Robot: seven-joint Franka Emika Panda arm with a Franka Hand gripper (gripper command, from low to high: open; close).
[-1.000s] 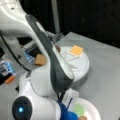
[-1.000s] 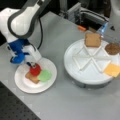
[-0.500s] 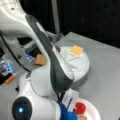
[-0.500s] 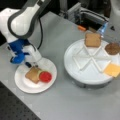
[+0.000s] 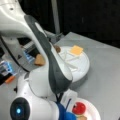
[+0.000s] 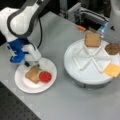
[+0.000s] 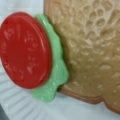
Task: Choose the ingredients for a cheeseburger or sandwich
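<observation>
On the white plate [image 6: 23, 83] at lower left, the sandwich [image 6: 38, 75] lies just below the pincer [image 6: 32, 63], which is open. The red disc [image 6: 45, 76] has slid right, off the toast.

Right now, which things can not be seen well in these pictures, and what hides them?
- Hand: in a front view its fingertips are behind the blue wrist.
- Sandwich: in a front view the arm covers most of it and the bottom edge cuts it.
- Toast: the wrist view's right edge cuts it off.
- Green disc: mostly under the red disc.
</observation>
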